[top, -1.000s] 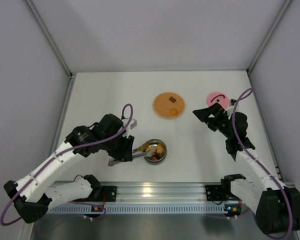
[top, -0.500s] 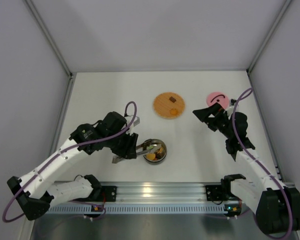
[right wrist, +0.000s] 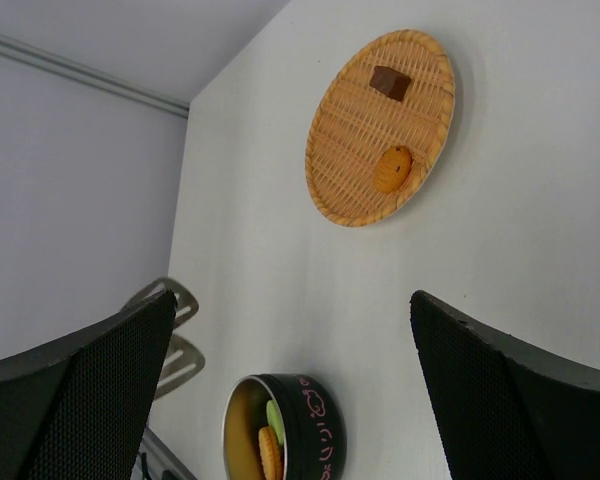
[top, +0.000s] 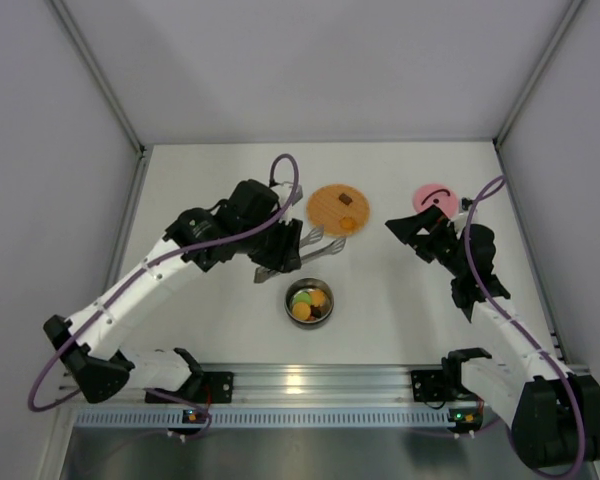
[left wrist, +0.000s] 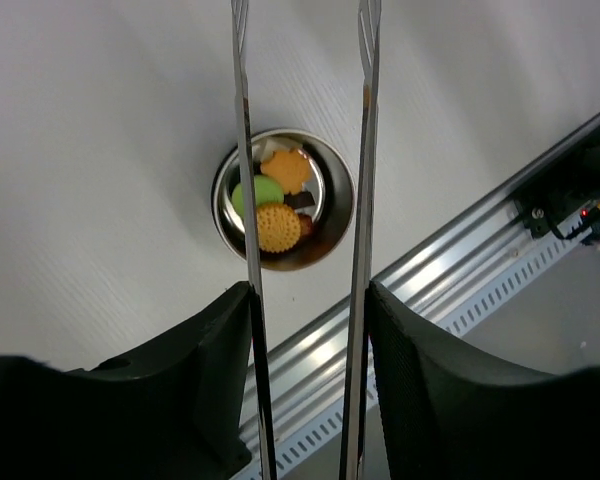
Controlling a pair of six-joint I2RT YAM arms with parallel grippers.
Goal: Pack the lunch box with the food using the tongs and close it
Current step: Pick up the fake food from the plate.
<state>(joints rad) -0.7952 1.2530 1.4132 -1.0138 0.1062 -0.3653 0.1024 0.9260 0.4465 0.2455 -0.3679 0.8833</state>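
Pointing at the plate [top: 320, 196] rim, tongs [top: 320, 248] sit clasped in left jaws; right jaws gape empty.

A white table [top: 210, 180] carries three things, all well apart from one another. The round steel lunch box [top: 289, 300] stands open toward the near edge, about midway between the left and right edges. A flat orange-brown woven plate [top: 323, 216] lies beyond it, past the table's middle. The pink lid [top: 432, 197] lies flat, its black curved handle up, close to the right edge and toward the far right corner. An aluminium rail [top: 320, 385] runs along the near edge.
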